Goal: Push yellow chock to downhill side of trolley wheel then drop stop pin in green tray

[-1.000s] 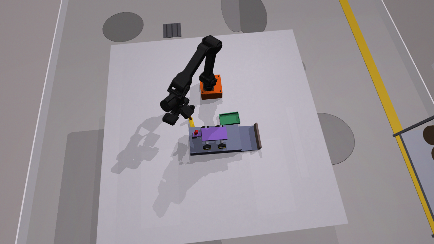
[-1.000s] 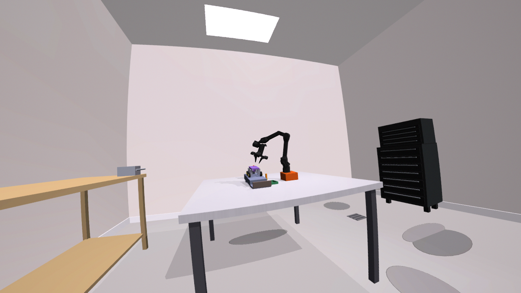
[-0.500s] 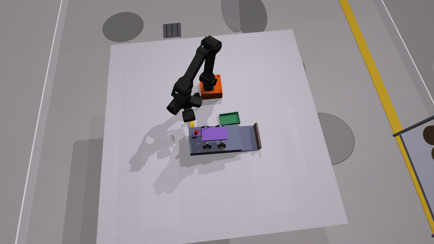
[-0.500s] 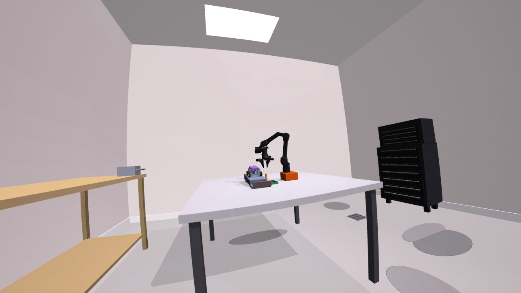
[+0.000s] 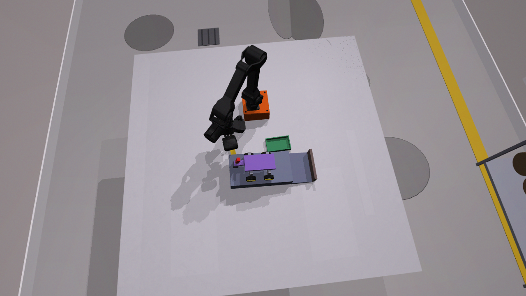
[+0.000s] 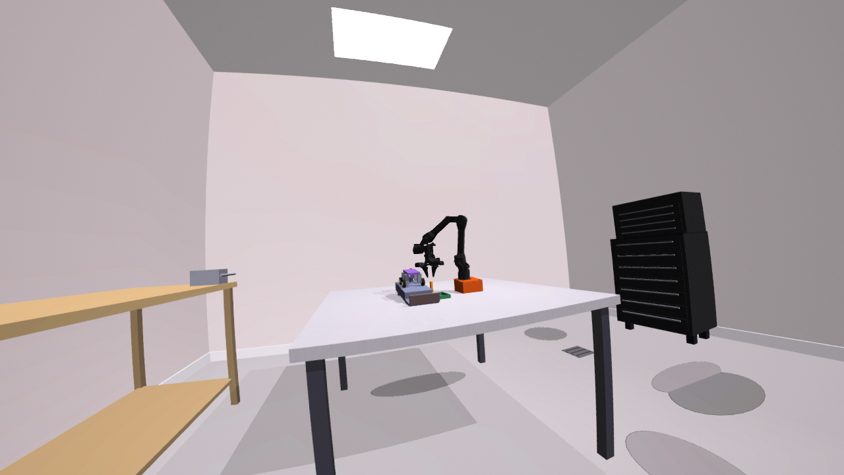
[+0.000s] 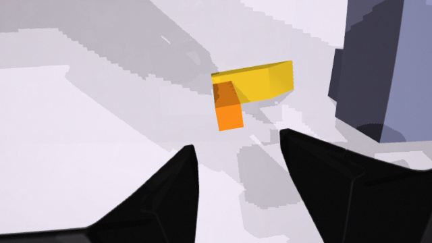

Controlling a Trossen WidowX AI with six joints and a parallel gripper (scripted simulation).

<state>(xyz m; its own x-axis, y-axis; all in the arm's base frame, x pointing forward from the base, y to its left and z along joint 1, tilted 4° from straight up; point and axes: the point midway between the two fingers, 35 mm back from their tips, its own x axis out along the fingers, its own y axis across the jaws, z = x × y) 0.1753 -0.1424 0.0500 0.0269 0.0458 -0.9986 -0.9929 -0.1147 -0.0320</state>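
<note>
The chock point(image 5: 233, 151) point(image 7: 254, 84) stands on the table beside the ramp's uphill corner, on the arm's side. Its orange handle point(image 6: 431, 285) point(image 7: 230, 116) points up; its black base does not show. My gripper point(image 6: 430, 275) point(image 7: 237, 146) is part open and empty, pointing down above the chock. The purple trolley point(image 5: 259, 162) point(image 6: 411, 271) stands on the blue-grey ramp point(image 5: 283, 172) point(image 6: 416, 289) point(image 7: 413, 84). The red-headed stop pin point(image 5: 238, 160) is in place at its uphill end. The green tray point(image 5: 278, 144) point(image 6: 444, 295) lies beside the ramp and looks empty. My hand hides part of the chock in the top view.
A brown end board point(image 5: 312, 165) point(image 6: 424, 299) closes the ramp's downhill end. The arm's orange base point(image 5: 256, 116) point(image 6: 467, 285) stands behind the tray. A wooden bench point(image 6: 118, 298) and a black tool cabinet point(image 6: 663, 277) stand away from the table.
</note>
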